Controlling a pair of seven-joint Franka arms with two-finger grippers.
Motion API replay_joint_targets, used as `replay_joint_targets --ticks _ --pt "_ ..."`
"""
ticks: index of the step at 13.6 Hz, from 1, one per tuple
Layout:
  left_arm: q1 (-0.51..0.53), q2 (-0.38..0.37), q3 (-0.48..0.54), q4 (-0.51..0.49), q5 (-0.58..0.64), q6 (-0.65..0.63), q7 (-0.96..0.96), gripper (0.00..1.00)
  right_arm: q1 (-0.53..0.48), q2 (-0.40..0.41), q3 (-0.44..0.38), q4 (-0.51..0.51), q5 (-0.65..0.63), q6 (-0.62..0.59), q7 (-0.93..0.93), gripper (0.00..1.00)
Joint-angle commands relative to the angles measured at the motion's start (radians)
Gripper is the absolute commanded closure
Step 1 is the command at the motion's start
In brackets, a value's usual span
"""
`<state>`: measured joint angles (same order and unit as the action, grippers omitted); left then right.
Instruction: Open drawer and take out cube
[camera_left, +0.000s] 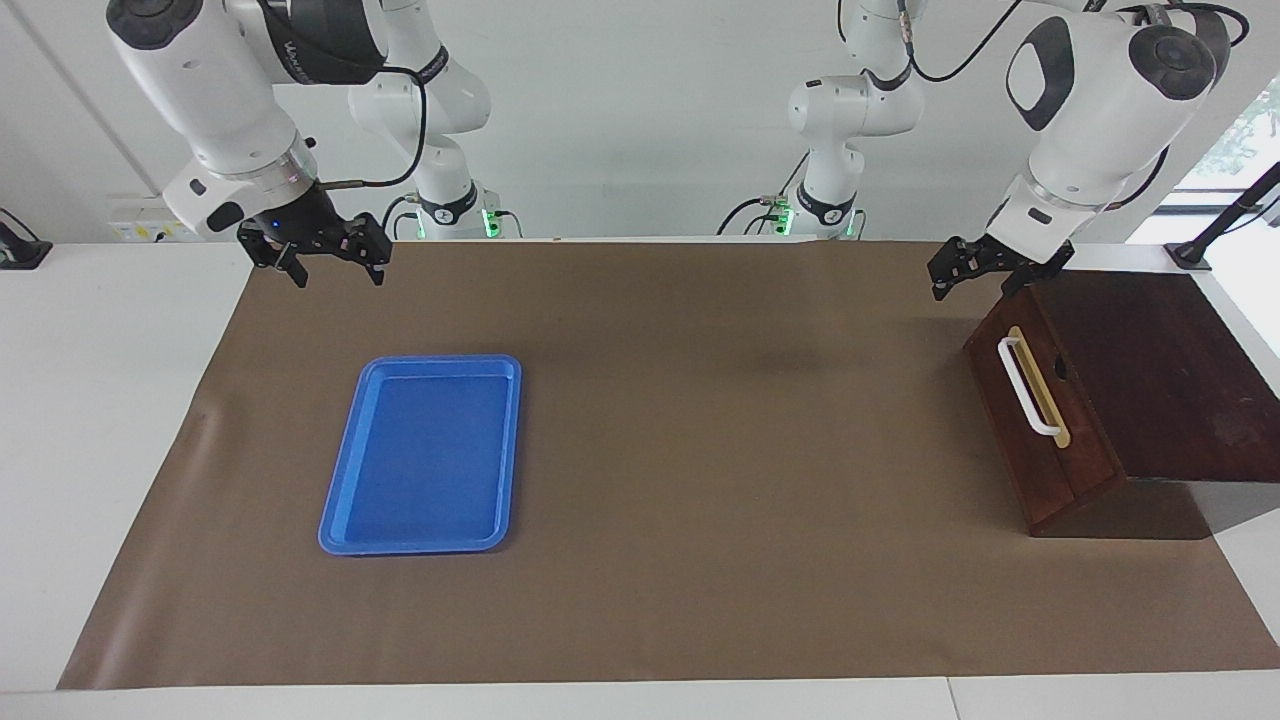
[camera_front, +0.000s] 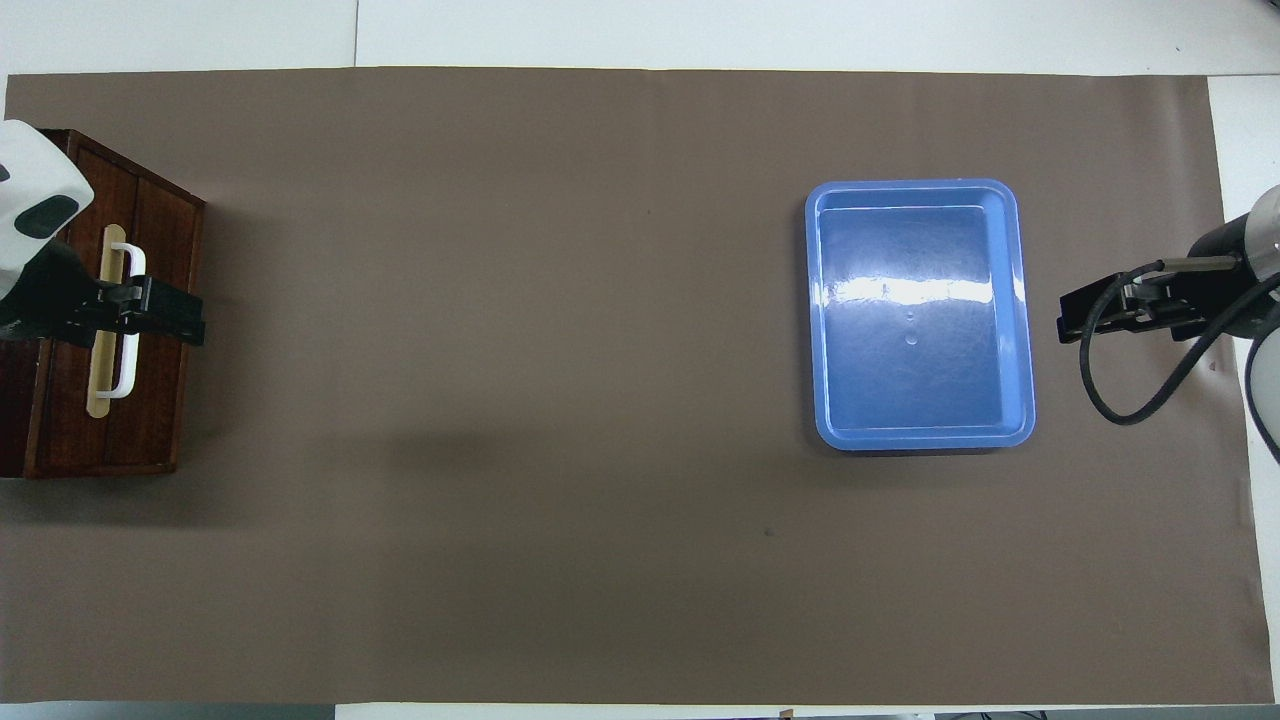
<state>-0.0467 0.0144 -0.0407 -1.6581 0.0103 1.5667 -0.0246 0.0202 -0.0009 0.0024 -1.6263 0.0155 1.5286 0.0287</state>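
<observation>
The drawer (camera_left: 1085, 460) is shut, its dark wood front flush in a sloping wooden cabinet (camera_left: 1160, 380) at the left arm's end of the table. Its white bar handle (camera_left: 1025, 385) on a tan strip is free. The drawer also shows in the overhead view (camera_front: 70, 420). My left gripper (camera_left: 975, 283) hangs open in the air over the drawer front and touches nothing; in the overhead view it (camera_front: 150, 312) covers the handle's (camera_front: 128, 370) middle. My right gripper (camera_left: 335, 265) waits open and empty, raised at the right arm's end (camera_front: 1075, 322). The cube is hidden.
A blue plastic tray (camera_left: 345, 520) lies empty on the brown mat (camera_left: 700, 450) toward the right arm's end; it also shows in the overhead view (camera_front: 1015, 300). White table borders the mat.
</observation>
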Motion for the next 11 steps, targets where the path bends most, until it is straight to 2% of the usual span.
replay_joint_targets --ticks 1,5,9,11 --pt "0.005 0.001 -0.002 0.006 -0.012 0.007 0.014 0.0 -0.019 -0.022 0.013 -0.023 -0.014 -0.01 -0.023 0.0" --pt "0.005 0.001 0.001 0.005 -0.012 0.013 0.015 0.0 -0.022 -0.022 0.011 -0.021 -0.014 -0.016 -0.026 0.0" --pt "-0.002 0.001 0.004 -0.044 0.002 0.116 0.012 0.0 -0.049 -0.024 0.011 -0.027 0.001 0.01 -0.026 0.0" --pt "-0.015 0.006 -0.008 -0.103 0.124 0.188 0.008 0.0 -0.046 -0.033 0.014 -0.056 0.0 0.04 0.06 0.0"
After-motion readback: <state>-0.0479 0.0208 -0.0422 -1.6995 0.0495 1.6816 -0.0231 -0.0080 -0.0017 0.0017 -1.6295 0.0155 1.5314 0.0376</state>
